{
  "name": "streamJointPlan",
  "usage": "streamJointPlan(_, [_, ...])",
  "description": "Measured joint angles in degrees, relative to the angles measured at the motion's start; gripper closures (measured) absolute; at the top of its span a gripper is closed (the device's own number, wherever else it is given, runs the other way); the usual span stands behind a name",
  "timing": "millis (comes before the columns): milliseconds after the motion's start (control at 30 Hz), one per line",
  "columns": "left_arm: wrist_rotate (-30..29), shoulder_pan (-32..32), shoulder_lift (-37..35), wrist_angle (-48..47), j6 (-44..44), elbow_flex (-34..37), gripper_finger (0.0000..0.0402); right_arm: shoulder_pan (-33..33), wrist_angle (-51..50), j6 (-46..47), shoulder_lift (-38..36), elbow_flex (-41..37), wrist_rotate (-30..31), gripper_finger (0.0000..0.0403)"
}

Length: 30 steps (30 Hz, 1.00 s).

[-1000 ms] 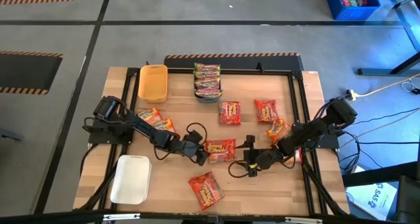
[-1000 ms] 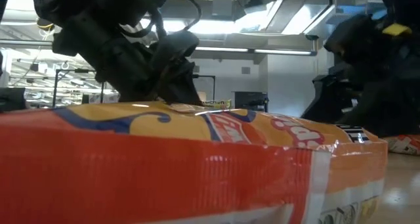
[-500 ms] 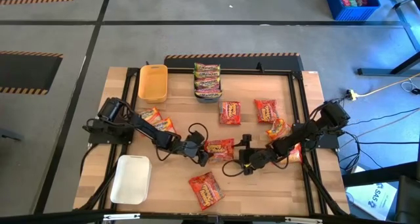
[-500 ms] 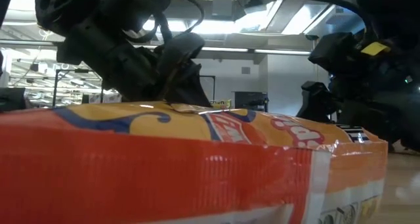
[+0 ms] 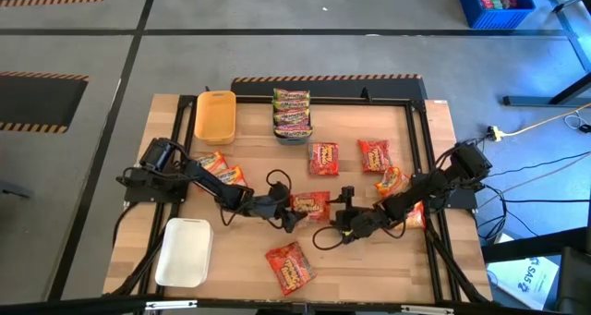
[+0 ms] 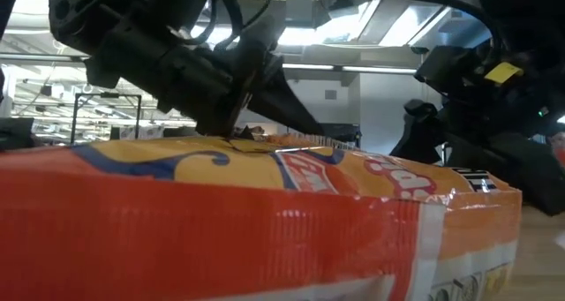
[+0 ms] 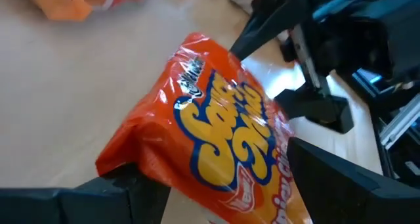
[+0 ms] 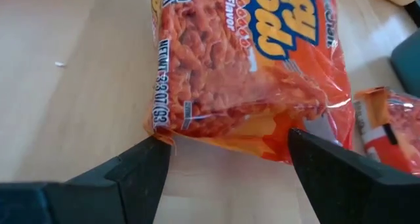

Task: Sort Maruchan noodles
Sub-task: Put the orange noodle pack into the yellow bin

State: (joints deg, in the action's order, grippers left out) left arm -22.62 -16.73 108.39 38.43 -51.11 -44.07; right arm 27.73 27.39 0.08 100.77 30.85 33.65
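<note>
An orange Maruchan noodles packet lies mid-table between both grippers. My left gripper is open at its left end, and the packet reaches in between the two fingers. My right gripper is open just off its right end. The packet lies right ahead of the right gripper's fingertips. Another packet lies near the front edge and fills the low view. More packets lie at the right, centre and left.
A yellow tray stands at the back left. A grey tray holding stacked green-edged packets stands at the back centre. A white tray sits front left. A black frame rail runs along the right side.
My left gripper has pushed in around the middle packet's left end. The right gripper has slid left toward the packet's other end.
</note>
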Motion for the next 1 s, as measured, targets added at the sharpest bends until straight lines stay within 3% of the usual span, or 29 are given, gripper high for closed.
streamJointPlan(200, [-0.5,0.1,0.0,-0.2,5.2,0.0,0.0126,0.0,-1.5,-2.2,0.0,1.5,2.1,0.0097])
streamJointPlan(567, [-0.9,0.1,-0.1,-0.1,14.4,0.0,0.0192,0.0,-2.4,-3.0,0.1,2.5,4.8,0.0097])
streamJointPlan(833, [-0.6,0.1,-0.1,-0.8,16.7,0.0,0.0196,0.0,-2.9,-2.0,-0.2,2.6,4.5,0.0097])
streamJointPlan(1000, [-1.0,-0.3,-0.3,0.2,22.4,0.0,0.0197,0.0,-9.2,-0.2,-2.9,3.1,4.5,0.0097])
